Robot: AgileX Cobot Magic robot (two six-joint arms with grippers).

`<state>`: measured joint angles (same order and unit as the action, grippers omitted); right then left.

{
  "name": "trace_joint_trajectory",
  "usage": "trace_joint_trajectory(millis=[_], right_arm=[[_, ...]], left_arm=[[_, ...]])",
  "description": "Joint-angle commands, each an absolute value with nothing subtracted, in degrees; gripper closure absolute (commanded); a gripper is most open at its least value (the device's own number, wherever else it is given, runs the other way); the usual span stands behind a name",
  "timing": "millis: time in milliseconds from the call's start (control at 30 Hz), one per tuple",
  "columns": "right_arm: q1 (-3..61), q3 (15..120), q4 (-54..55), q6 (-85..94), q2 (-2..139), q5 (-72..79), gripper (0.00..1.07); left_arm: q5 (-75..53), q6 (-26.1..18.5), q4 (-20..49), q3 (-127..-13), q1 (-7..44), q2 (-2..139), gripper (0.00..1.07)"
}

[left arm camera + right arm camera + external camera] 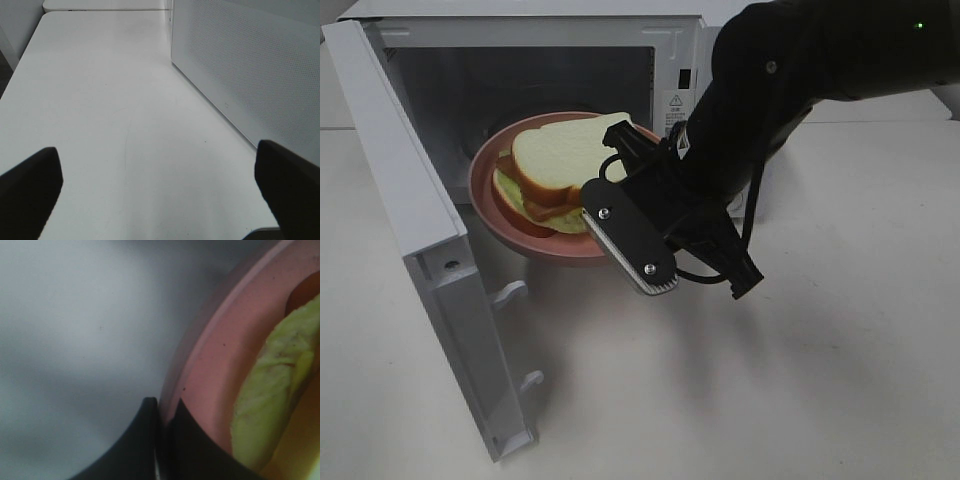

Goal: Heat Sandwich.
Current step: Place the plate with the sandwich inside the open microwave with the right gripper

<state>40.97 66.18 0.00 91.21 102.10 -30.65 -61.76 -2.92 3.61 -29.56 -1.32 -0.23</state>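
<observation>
The white worktop [820,380] carries a white microwave [530,25], whose door [410,200] is swung wide toward the left side. A pink plate [555,248] is held at the mouth of the cavity: its far part is inside, and its near edge juts out over the worktop. The sandwich [560,155] lies on this plate, a little toward the door side. The right claw [620,240] is clenched on the plate's near-right rim, and the wrist view shows its jaws pinched thin over that rim [162,440]. The left claw [157,165] is released, jaws wide and empty, low over bare worktop beside the microwave's perforated side wall.

The step in hand is judged to be sliding the plate into the cavity. It is best done with the plate kept level, since only the rim is gripped and the load sits off to one side. The plate should be carried deeper, clear of the frame, and lowered flat before the rim is let go.

The sandwich's long axis runs roughly across the oven mouth, slanting from near-left to far-right. Its top slice is tilted, with the crust edge turned toward the door and the green filling showing below.
</observation>
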Motion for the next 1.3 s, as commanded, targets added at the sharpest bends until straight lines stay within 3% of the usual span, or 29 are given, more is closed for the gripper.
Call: trace_joint_trajectory(millis=[33,1300], right_arm=[[40.7,68.6,0.6,91.3,103.2,-30.2,1.07],[40.7,98.1,-0.9,84.6,122.3,-43.2,1.06]], left_arm=[[-61.2,-2.7,3.5,-29.6,-1.5,-1.3,0.07],[-61.2,-2.7,3.4,-29.6,-1.5,-1.3,0.07]])
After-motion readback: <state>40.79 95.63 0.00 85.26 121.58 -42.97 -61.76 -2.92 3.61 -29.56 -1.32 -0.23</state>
